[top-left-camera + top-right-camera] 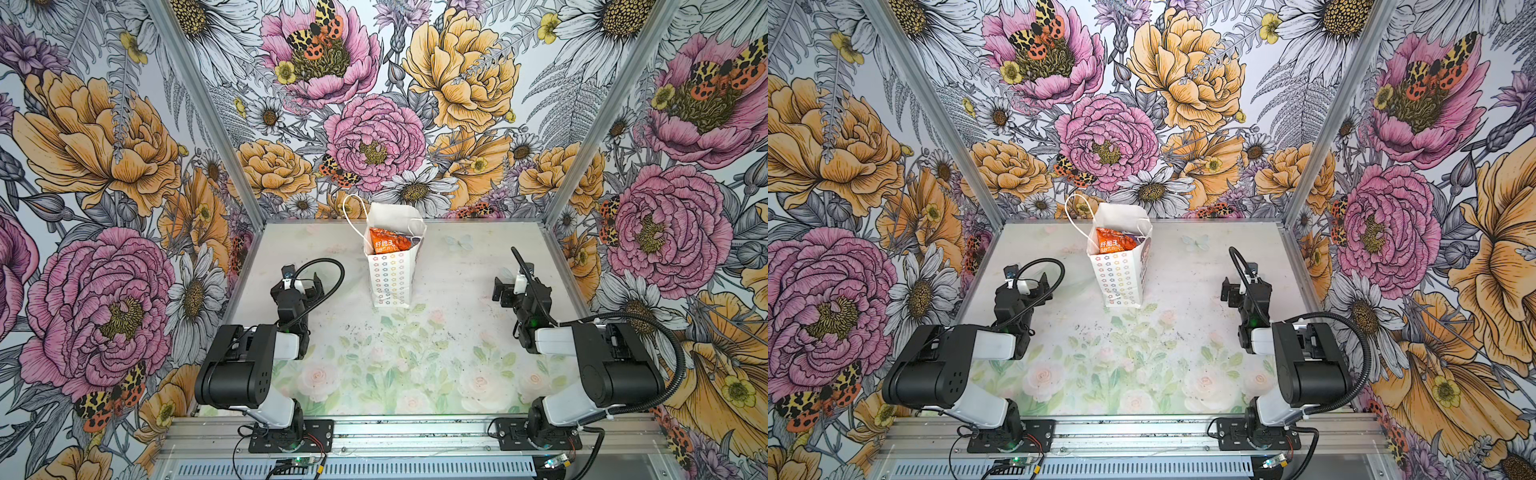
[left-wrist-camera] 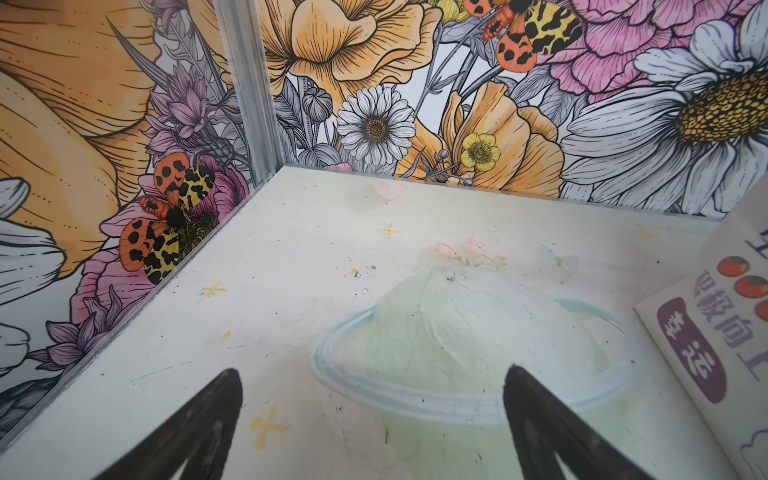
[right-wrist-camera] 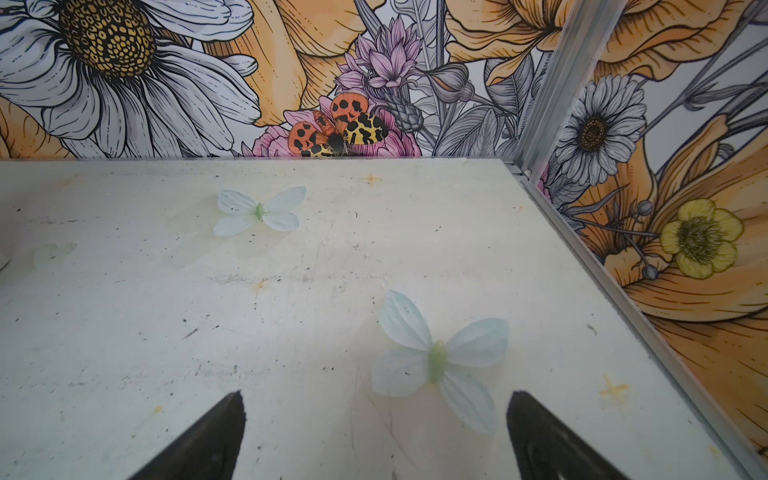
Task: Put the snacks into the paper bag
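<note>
Left fingers (image 2: 199, 428) wide, empty; right fingers (image 3: 208, 444) same; paper bag (image 1: 390, 278) upright between, well apart.

Paper bag (image 1: 390, 278) upright, open — orange snack (image 1: 388, 242) inside, near top.

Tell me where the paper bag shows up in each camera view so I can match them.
In a top view: paper bag upright toward the back of the table, about midway across.
In a top view: same bag, slightly left of the picture's middle.
Left wrist view: only part of one printed side, cut off by the frame.
Right wrist view: just a sliver of it at the left edge.
Shared landmark: orange snack packet in the bag's mouth, in both top views.
</note>
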Action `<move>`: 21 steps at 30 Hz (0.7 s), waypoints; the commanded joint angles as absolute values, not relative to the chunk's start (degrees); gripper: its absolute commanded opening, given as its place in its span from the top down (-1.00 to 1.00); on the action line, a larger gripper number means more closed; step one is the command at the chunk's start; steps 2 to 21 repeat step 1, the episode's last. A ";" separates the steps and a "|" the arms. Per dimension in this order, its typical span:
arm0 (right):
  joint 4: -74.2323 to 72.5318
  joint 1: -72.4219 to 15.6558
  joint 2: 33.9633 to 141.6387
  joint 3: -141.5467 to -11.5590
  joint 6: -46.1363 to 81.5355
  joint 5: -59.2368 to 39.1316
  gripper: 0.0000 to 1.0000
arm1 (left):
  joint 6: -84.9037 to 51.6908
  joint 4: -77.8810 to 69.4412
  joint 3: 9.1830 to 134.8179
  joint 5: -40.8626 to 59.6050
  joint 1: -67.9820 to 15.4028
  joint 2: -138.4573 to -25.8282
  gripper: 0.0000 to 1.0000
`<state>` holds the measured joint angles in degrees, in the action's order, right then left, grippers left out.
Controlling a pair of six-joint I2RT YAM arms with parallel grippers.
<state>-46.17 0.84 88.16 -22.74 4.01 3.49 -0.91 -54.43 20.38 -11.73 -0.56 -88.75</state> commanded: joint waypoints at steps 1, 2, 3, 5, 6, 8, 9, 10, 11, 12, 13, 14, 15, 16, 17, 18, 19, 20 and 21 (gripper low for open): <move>-48.24 1.07 88.02 -23.19 4.30 4.26 -1.00 | -0.25 -54.93 21.13 -10.45 -0.41 -88.86 -0.97; -48.24 1.07 88.02 -23.19 4.30 4.26 -1.00 | -0.25 -54.93 21.13 -10.45 -0.41 -88.86 -0.97; -48.24 1.07 88.02 -23.19 4.30 4.26 -1.00 | -0.25 -54.93 21.13 -10.45 -0.41 -88.86 -0.97; -48.24 1.07 88.02 -23.19 4.30 4.26 -1.00 | -0.25 -54.93 21.13 -10.45 -0.41 -88.86 -0.97; -48.24 1.07 88.02 -23.19 4.30 4.26 -1.00 | -0.25 -54.93 21.13 -10.45 -0.41 -88.86 -0.97; -48.24 1.07 88.02 -23.19 4.30 4.26 -1.00 | -0.25 -54.93 21.13 -10.45 -0.41 -88.86 -0.97; -48.24 1.07 88.02 -23.19 4.30 4.26 -1.00 | -0.25 -54.93 21.13 -10.45 -0.41 -88.86 -0.97; -48.24 1.07 88.02 -23.19 4.30 4.26 -1.00 | -0.25 -54.93 21.13 -10.45 -0.41 -88.86 -0.97; -48.24 1.07 88.02 -23.19 4.30 4.26 -1.00 | -0.25 -54.93 21.13 -10.45 -0.41 -88.86 -0.97; -48.24 1.07 88.02 -23.19 4.30 4.26 -1.00 | -0.25 -54.93 21.13 -10.45 -0.41 -88.86 -0.97; -48.24 1.07 88.02 -23.19 4.30 4.26 -1.00 | -0.25 -54.93 21.13 -10.45 -0.41 -88.86 -0.97; -48.24 1.07 88.02 -23.19 4.30 4.26 -1.00 | -0.25 -54.93 21.13 -10.45 -0.41 -88.86 -0.97; -48.24 1.07 88.02 -23.19 4.30 4.26 -1.00 | -0.25 -54.93 21.13 -10.45 -0.41 -88.86 -0.97; -48.24 1.07 88.02 -23.19 4.30 4.26 -1.00 | -0.25 -54.93 21.13 -10.45 -0.41 -88.86 -0.97; -48.24 1.07 88.02 -23.19 4.30 4.26 -1.00 | -0.25 -54.93 21.13 -10.45 -0.41 -88.86 -0.97; -48.24 1.07 88.02 -23.19 4.30 4.26 -1.00 | -0.25 -54.93 21.13 -10.45 -0.41 -88.86 -0.97; -48.24 1.07 88.02 -23.19 4.30 4.26 -1.00 | -0.25 -54.93 21.13 -10.45 -0.41 -88.86 -0.97; -48.24 1.07 88.02 -23.19 4.30 4.26 -1.00 | -0.25 -54.93 21.13 -10.45 -0.41 -88.86 -0.97; -48.24 1.07 88.02 -23.19 4.30 4.26 -1.00 | -0.25 -54.93 21.13 -10.45 -0.41 -88.86 -0.97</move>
